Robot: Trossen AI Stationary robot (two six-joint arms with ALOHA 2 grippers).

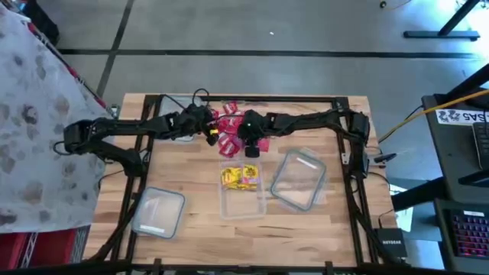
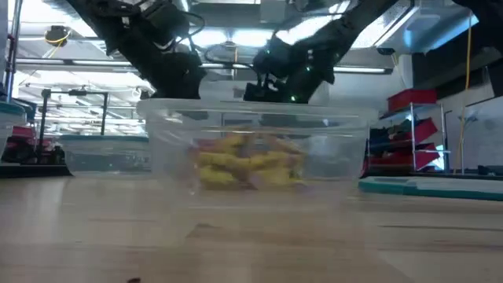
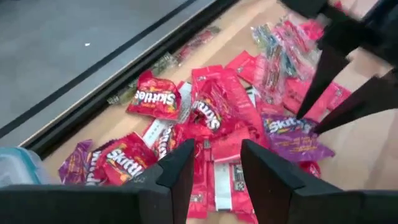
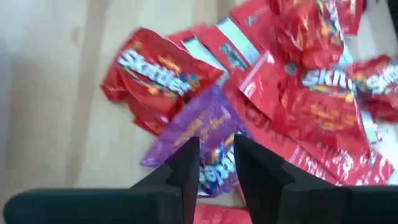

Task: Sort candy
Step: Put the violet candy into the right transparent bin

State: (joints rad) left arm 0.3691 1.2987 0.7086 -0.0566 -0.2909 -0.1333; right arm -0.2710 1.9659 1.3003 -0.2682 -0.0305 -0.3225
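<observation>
The right gripper (image 4: 215, 163) stood over the candy pile (image 1: 233, 126) at the far middle of the table (image 1: 191, 191), its fingers (image 4: 186, 163) parted by a narrow gap and poised just above a purple packet (image 4: 202, 134); whether they touched it could not be determined, and nothing was seen held between them. The left gripper (image 3: 214, 177) hung over the same pile from the other side, fingers (image 3: 180, 171) apart with red packets (image 3: 214, 112) showing in the gap, gripping nothing.

Yellow candy (image 1: 240, 176) lay inside the middle clear container (image 1: 243, 205), nearer the front. A second clear container (image 1: 299, 179) sat tilted to its right, and a third (image 1: 159, 211) stood at the front left; contents of these two could not be made out.
</observation>
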